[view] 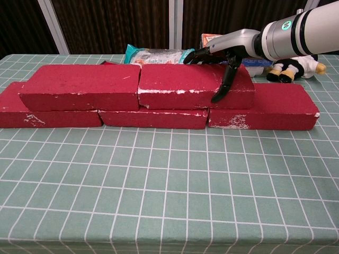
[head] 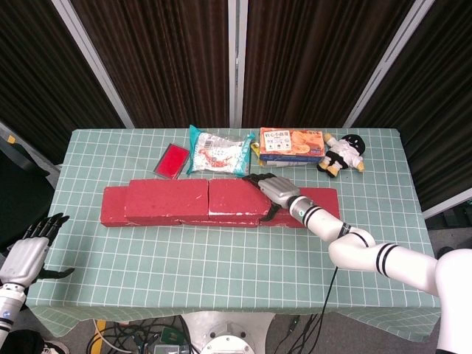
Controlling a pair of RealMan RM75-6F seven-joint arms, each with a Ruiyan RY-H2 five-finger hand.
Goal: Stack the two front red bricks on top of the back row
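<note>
Three red bricks form the lower row (view: 275, 106) across the table. Two more red bricks lie on top: the left one (view: 79, 84) (head: 166, 195) and the right one (view: 180, 84) (head: 232, 198), end to end and almost touching. My right hand (view: 225, 58) (head: 274, 190) grips the right end of the upper right brick, thumb down its front face and fingers over its back edge. Beyond the table's left front corner, my left hand (head: 29, 251) hangs with fingers apart and holds nothing.
Behind the bricks lie a small red packet (head: 171, 160), a snack bag (head: 217, 151), a biscuit box (head: 290, 144) and a plush doll (head: 343, 153). The green checked tablecloth (view: 169, 185) stretches in front of the bricks.
</note>
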